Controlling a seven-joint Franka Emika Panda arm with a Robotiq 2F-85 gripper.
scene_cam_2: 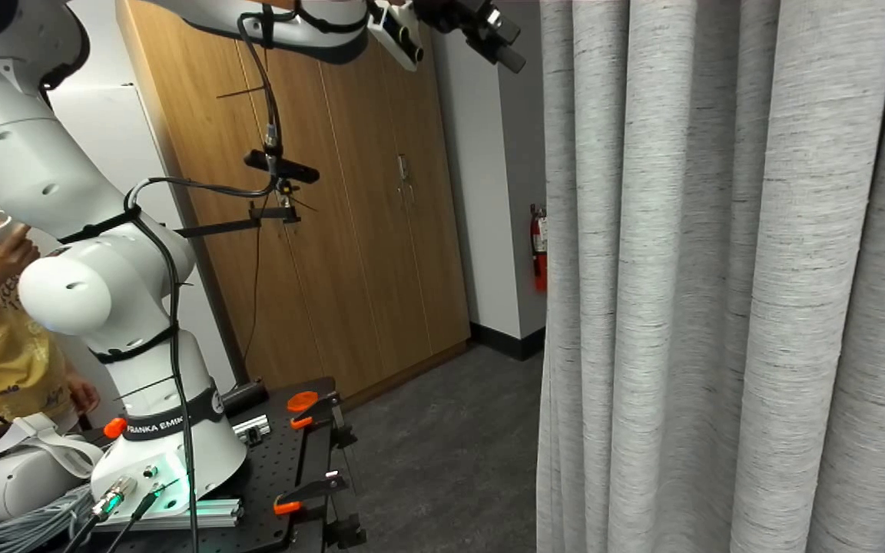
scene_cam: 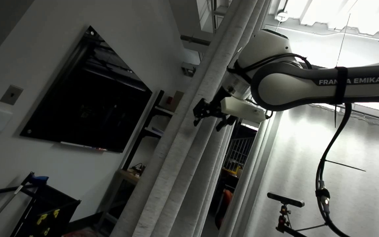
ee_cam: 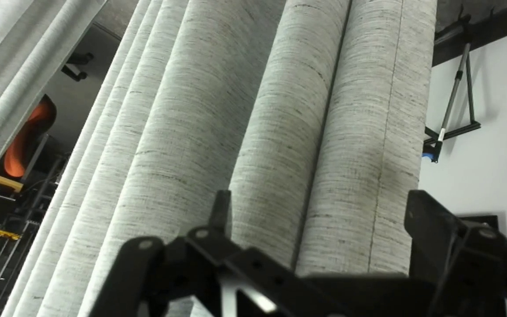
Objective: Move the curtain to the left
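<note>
Holding nothing, your gripper (ee_cam: 319, 198) has its fingers (ee_cam: 427, 224) spread wide, and in the wrist view the curtain (ee_cam: 280, 145) hangs ahead of them, its folds showing between the two, though you cannot tell whether either finger touches it. In an exterior view your arm (scene_cam: 285, 87) extends from the right toward the curtain, with the board (scene_cam: 90, 95) on the left; in an exterior view the curtain fills the right, with the cabinet (scene_cam_2: 358, 215) and the extinguisher (scene_cam_2: 539, 250) farther off to its left.
</note>
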